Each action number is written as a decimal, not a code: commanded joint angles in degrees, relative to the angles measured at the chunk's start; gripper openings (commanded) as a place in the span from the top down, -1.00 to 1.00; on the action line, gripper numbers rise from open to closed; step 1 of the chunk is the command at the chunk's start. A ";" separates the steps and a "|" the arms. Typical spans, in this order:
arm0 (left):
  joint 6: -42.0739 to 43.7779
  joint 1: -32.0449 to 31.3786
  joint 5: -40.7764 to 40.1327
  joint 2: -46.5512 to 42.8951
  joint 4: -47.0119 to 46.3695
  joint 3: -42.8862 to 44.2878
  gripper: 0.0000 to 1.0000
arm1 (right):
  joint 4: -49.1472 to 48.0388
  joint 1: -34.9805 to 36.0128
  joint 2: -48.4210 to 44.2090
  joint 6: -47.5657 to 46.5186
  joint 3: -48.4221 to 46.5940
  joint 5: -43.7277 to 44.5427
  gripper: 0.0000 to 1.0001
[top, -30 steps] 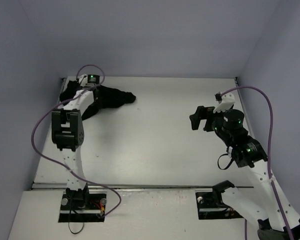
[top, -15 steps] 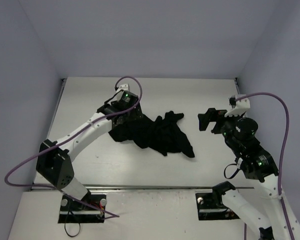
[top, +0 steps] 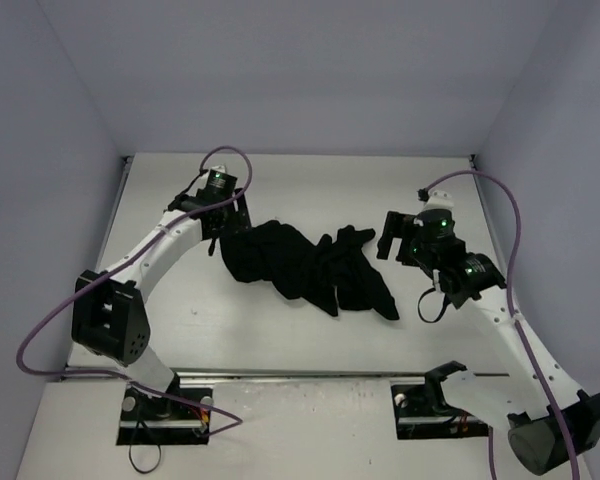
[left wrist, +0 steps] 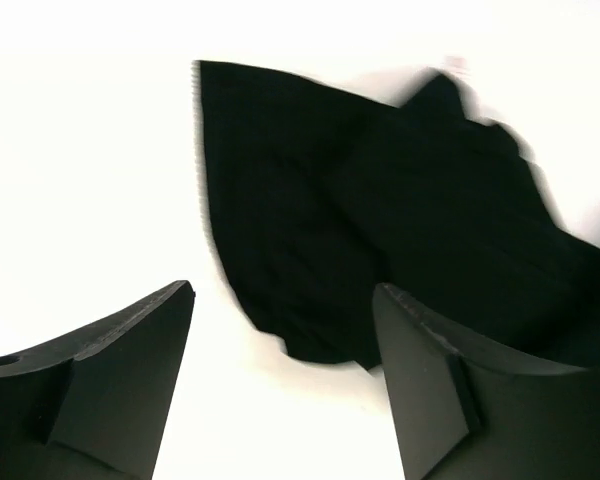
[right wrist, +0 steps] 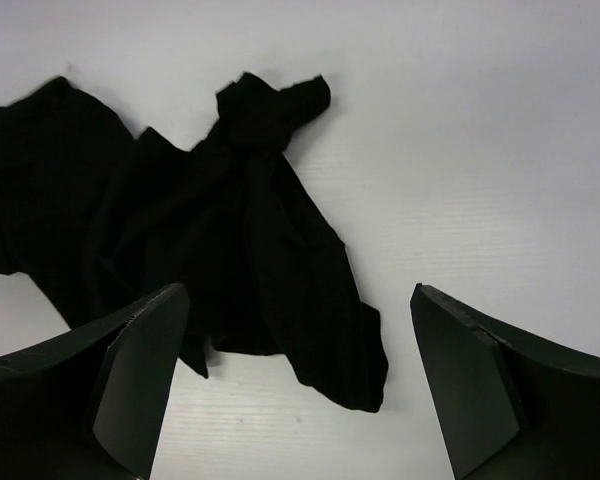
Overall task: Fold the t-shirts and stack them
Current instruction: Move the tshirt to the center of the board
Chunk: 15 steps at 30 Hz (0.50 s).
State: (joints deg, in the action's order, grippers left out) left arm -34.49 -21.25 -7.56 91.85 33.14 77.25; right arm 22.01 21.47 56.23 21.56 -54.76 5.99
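The black t-shirt point(top: 305, 268) lies crumpled and stretched out across the middle of the white table point(top: 280, 345). My left gripper point(top: 218, 232) hovers at the shirt's left end, open and holding nothing. In the left wrist view the shirt point(left wrist: 380, 200) lies just ahead of the open left gripper point(left wrist: 283, 292), free of both fingers. My right gripper point(top: 392, 236) is at the shirt's far right end, open. From the right wrist the shirt point(right wrist: 230, 210) spreads below and ahead of the wide-open right gripper point(right wrist: 298, 290), a twisted end pointing away.
Grey walls close the table in at the back and on both sides. Purple cables point(top: 55, 320) loop off each arm. The arm bases point(top: 165, 405) sit at the near edge. Bare table surface lies in front of and behind the shirt.
The left arm dragged the shirt from the far left corner to the table's middle, let it go and drew back left. The right arm swung left toward the shirt's right end.
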 commanded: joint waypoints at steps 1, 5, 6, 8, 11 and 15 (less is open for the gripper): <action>2.61 5.57 4.57 4.77 -3.11 1.55 -0.38 | -1.69 0.08 4.55 2.14 -0.47 3.11 -0.83; 3.79 8.03 5.00 11.58 -4.49 3.95 -0.38 | -1.93 -0.12 10.30 1.24 -1.24 2.33 -0.77; 4.16 8.68 5.23 12.76 -5.02 4.55 -0.38 | -2.13 -0.14 11.20 1.07 -1.51 1.86 -0.75; 4.17 9.48 6.14 15.81 -5.87 6.31 -0.38 | -2.86 -0.32 13.52 0.76 -1.88 0.98 -0.68; 4.35 10.38 6.89 20.00 -6.67 8.80 -0.35 | -3.94 -0.53 16.98 0.30 -3.10 -0.01 -0.62; 5.43 10.53 6.77 24.58 -7.60 11.59 -0.27 | -5.08 -0.64 20.62 -0.40 -5.50 -0.74 -0.62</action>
State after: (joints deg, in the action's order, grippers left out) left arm -30.94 -11.39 -1.43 115.51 28.77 84.22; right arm 20.58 21.32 74.43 22.21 -55.34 5.85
